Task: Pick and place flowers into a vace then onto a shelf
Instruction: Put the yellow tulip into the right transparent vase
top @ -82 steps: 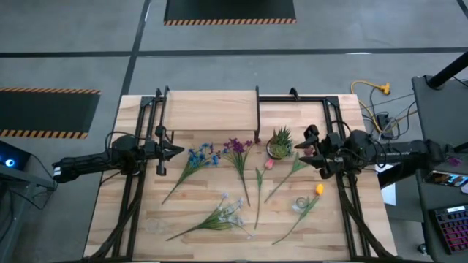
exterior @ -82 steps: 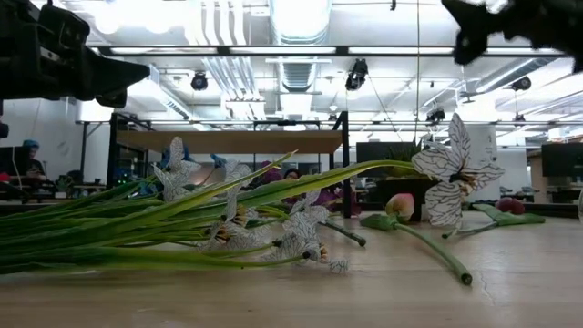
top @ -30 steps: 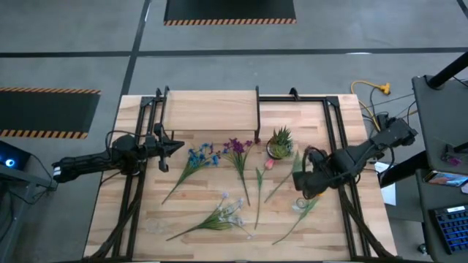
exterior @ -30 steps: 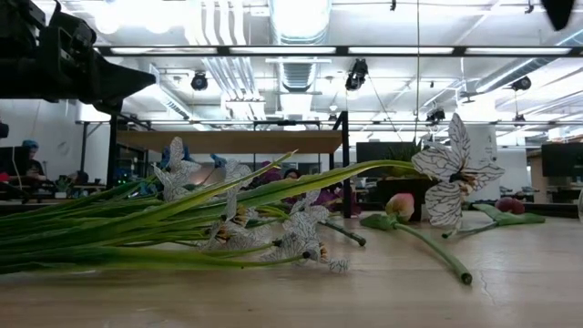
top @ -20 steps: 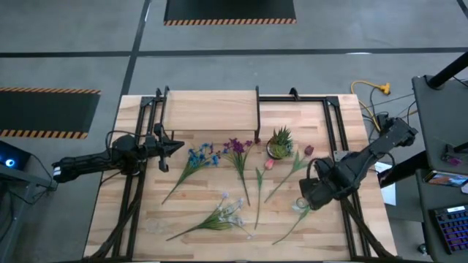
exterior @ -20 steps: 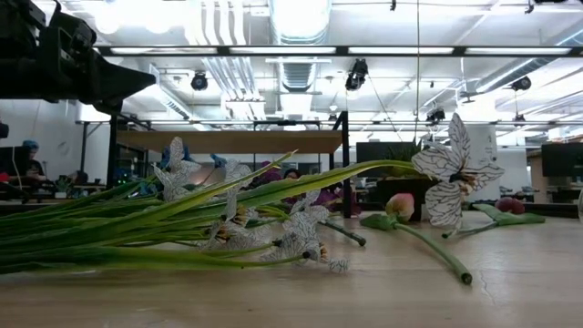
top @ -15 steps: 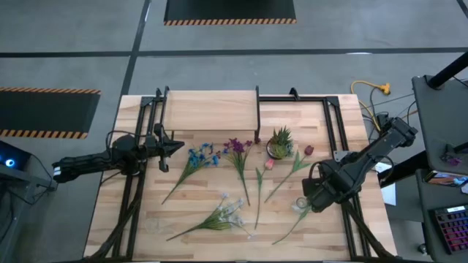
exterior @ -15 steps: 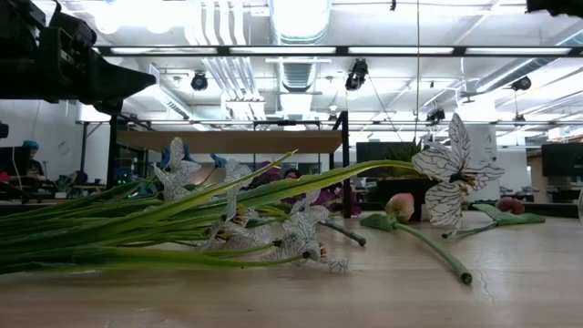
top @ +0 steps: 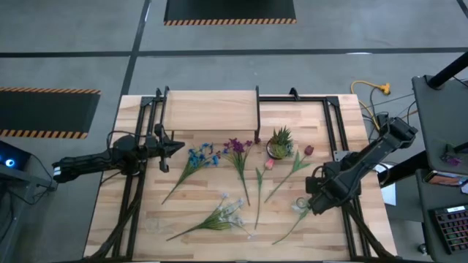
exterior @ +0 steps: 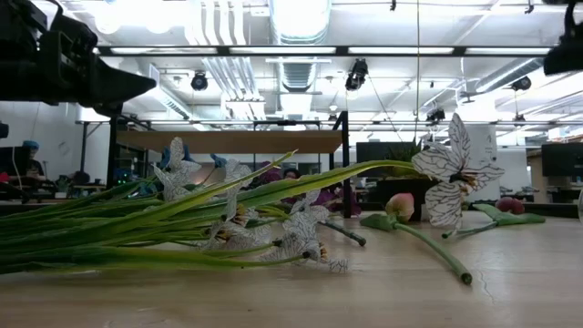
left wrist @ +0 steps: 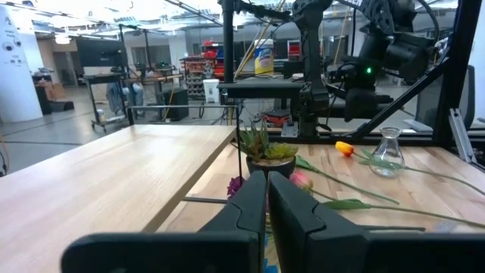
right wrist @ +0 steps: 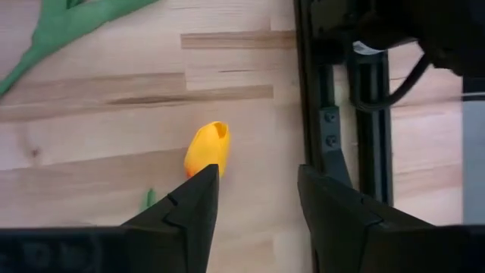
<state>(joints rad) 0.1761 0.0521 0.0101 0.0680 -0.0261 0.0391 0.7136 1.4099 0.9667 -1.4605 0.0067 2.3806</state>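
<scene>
Right claw gapes over a smooth yellow-orange bloom

Right claw over flowers near table's right side; left claw beside shelf.

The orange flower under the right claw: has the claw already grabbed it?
No. In the right wrist view the right gripper is open, and the yellow-orange bloom lies on the table beyond the fingertips, untouched.
</scene>
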